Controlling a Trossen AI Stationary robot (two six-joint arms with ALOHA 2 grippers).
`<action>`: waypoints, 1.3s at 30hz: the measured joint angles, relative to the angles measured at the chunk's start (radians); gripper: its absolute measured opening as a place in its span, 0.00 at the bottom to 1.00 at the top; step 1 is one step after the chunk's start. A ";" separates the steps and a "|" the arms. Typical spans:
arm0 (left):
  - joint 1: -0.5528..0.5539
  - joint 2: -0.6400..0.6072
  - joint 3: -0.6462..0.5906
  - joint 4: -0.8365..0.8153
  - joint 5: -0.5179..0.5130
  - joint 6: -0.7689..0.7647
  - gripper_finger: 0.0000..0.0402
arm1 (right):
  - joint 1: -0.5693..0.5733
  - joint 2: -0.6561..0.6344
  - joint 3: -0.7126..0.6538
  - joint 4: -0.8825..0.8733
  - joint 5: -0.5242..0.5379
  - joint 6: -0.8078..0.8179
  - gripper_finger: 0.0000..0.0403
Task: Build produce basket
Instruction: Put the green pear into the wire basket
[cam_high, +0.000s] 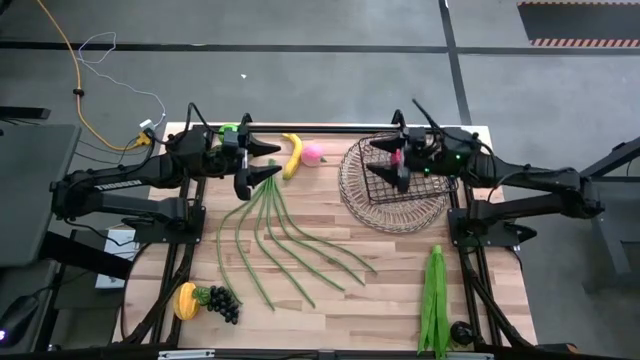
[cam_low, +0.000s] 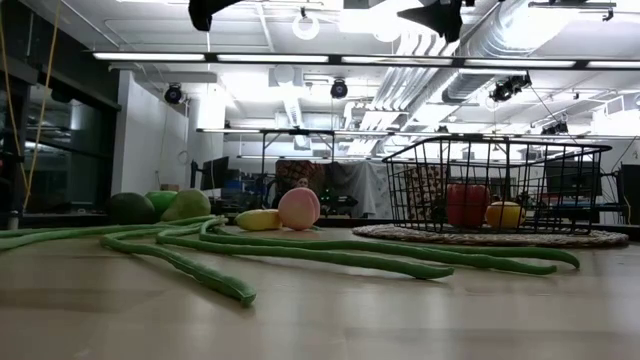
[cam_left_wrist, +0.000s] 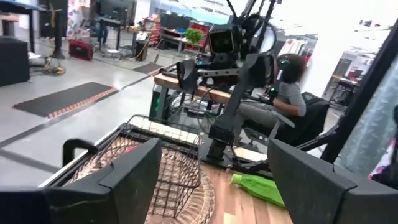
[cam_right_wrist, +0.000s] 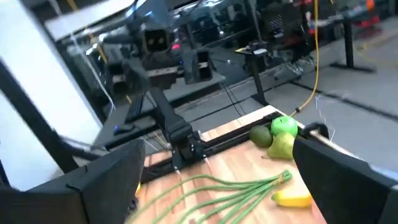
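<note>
Wooden table (cam_high: 390, 290), long green beans (cam_high: 280, 245), banana (cam_high: 293, 155), peach (cam_high: 313, 153), grapes (cam_high: 221, 301), leafy greens (cam_high: 434, 295), woven mat (cam_high: 395, 205)

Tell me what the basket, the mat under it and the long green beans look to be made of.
The basket looks like thin dark metal wire: an open grid you can see through. The mat beneath it appears to be woven fibre, perhaps wicker, judging by its ringed tan weave. The long green beans seem soft plastic or rubber, with a smooth, matte, even green skin and limp curves on the wooden table.
</note>
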 joint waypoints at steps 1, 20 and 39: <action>0.000 0.000 0.000 0.002 0.008 0.005 0.70 | 0.004 0.000 0.000 0.001 0.000 -0.022 0.99; 0.000 -0.001 0.000 0.001 0.027 0.007 0.70 | 0.005 0.000 0.000 -0.004 -0.051 -0.117 0.99; 0.000 -0.001 0.000 -0.012 0.043 0.013 0.70 | 0.005 0.000 0.000 -0.012 -0.153 -0.194 0.99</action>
